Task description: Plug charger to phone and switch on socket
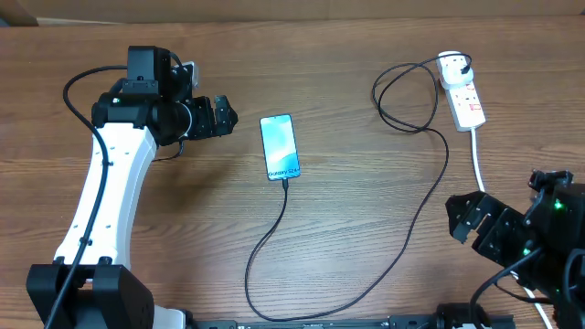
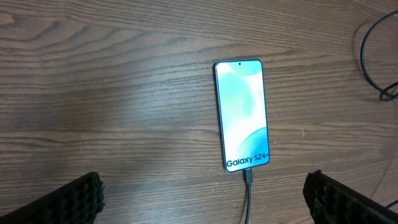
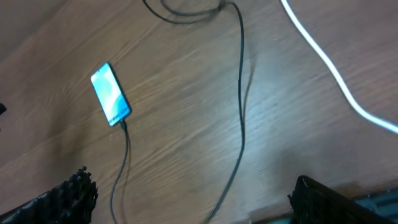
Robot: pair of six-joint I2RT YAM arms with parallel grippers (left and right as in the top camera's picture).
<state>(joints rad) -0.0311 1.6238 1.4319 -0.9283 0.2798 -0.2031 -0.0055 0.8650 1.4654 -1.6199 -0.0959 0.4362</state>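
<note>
Wood-grain table fills the overhead view, and you can see the phone lying flat a little left of centre, its screen lit blue-teal with black lettering at its lower end. The charger has its black connector tip seated in that lower end. Its thin cable drops toward the bottom edge, sweeps right and up, loops at upper right and reaches the white plug adapter, which sits in the top end of the socket. You cannot tell how the red-marked switches stand. Your left gripper hovers just left of the phone, jaws spread wide and holding nothing. Your right gripper, at lower right and well below the socket, is also spread wide and empty, near the socket's thick white cord.
</note>
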